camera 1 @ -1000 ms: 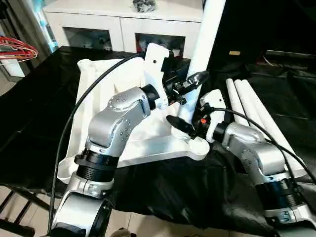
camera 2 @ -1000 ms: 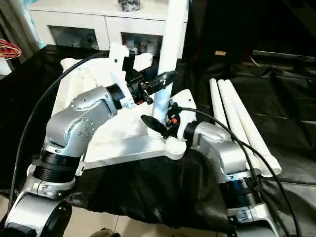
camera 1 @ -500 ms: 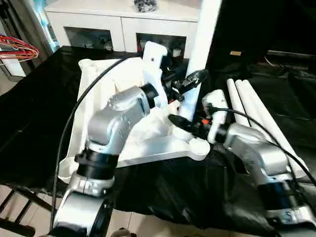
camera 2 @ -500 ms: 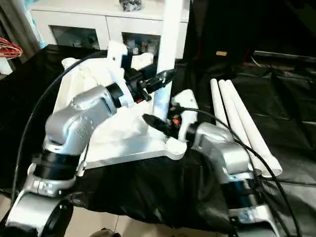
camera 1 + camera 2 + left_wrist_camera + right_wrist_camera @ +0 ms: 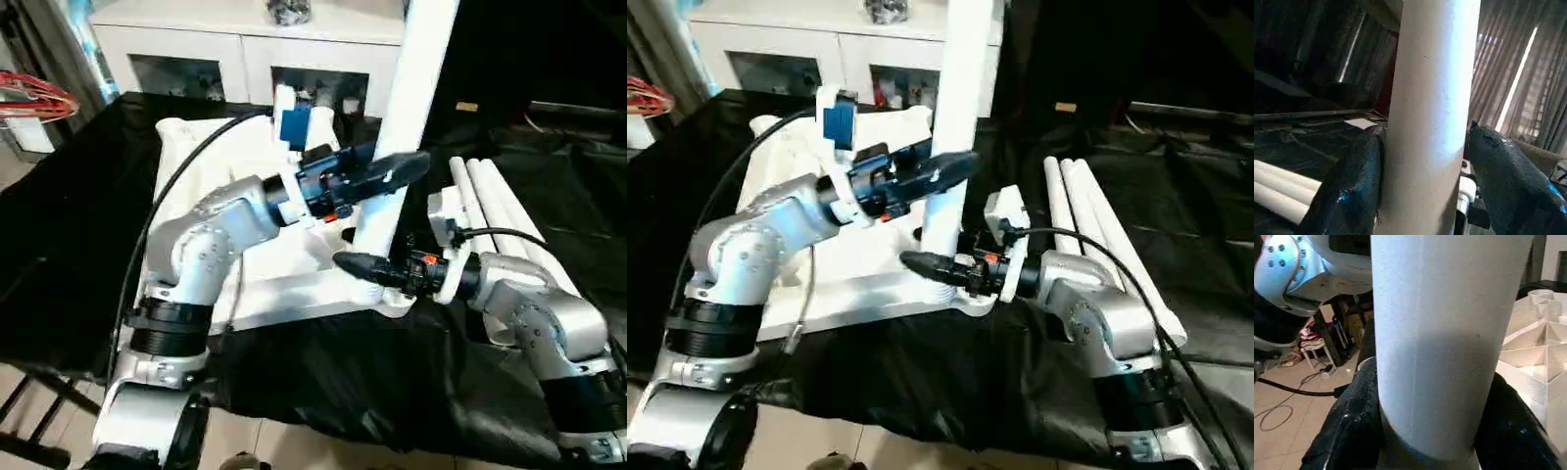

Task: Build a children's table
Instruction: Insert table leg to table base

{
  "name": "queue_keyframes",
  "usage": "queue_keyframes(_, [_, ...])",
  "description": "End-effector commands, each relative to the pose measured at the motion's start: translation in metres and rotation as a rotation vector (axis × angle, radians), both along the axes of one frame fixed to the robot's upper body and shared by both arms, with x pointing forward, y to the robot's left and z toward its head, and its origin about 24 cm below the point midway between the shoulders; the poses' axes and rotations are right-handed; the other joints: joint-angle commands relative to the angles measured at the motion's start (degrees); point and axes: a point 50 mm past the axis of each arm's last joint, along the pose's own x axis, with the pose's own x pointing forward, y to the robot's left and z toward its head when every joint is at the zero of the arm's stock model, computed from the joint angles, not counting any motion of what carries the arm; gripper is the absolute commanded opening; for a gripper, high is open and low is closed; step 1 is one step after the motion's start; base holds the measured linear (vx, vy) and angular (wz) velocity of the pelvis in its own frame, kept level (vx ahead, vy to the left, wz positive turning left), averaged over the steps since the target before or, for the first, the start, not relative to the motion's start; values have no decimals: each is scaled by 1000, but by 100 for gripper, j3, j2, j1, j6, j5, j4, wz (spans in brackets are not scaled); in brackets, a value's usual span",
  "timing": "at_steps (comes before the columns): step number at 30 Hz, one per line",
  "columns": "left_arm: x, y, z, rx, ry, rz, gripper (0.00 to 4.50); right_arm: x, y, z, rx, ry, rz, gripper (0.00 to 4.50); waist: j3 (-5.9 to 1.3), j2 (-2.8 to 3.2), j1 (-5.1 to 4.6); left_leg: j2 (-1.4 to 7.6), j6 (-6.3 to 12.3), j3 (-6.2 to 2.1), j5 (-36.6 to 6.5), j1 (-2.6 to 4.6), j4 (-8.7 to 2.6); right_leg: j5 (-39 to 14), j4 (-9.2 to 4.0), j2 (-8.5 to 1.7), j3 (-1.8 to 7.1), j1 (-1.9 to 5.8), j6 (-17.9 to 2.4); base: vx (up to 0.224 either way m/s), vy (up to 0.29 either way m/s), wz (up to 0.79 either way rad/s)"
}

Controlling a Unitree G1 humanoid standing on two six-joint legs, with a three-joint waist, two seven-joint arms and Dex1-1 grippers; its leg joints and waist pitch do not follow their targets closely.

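A white cabinet [image 5: 235, 39] with glass-fronted compartments is standing at the back, a small dark object [image 5: 288, 10] sitting on its top. Black cloth [image 5: 59, 225] is covering the work surface. Red hangers [image 5: 34, 96] are showing at the far left edge. Light is glowing through long curtains [image 5: 1518, 73], and pale floor tiles [image 5: 1283, 421] are lying below.

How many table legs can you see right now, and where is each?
4. One leg stands upright in the tabletop's near corner socket, between both grippers. Three spare legs lie side by side on the black cloth to the right.
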Motion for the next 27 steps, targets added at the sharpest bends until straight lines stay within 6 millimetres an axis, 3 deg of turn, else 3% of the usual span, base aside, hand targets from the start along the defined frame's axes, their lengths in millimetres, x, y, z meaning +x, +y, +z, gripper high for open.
queue_keyframes(1, [2,-1,7,-19,-10,-13,257,-3,-3,9,20,-24,12,194,-404,-29,3,249,242,-83,-992,51,-374,-1558,-474,-358,251,332,-1091,0,0,0])
queue_keyframes(4, [2,-1,8,-25,-13,-21,225,-6,-4,8,2,-12,28,194,-420,-35,11,253,278,-89,-836,38,-366,-1368,-450,-366,252,341,-1100,0,0,0])
queue_keyframes(8, [1,-1,8,-31,-18,-22,214,-7,-5,7,-4,-6,33,194,-426,-35,-5,250,312,-87,-763,29,-357,-1242,-436,-360,248,345,-1150,0,0,0])
queue_keyframes(17, [-1,-1,8,-35,-18,-33,188,-4,-6,6,-49,-33,-1,194,-412,-40,2,250,264,-82,-869,39,-363,-1443,-460,-364,251,336,-1109,0,0,0])
queue_keyframes(18, [0,-1,9,-32,-21,-18,188,-2,-7,6,-49,-23,-29,250,-415,-55,1,252,268,-82,-835,39,-362,-1413,-456,-364,252,337,-1104,0,0,0])
queue_keyframes(27, [14,1,10,-14,13,165,185,20,-11,8,-67,-40,-252,316,-421,-45,-8,235,188,-80,-796,39,-358,-1377,-451,-357,246,332,-1057,0,0,0])
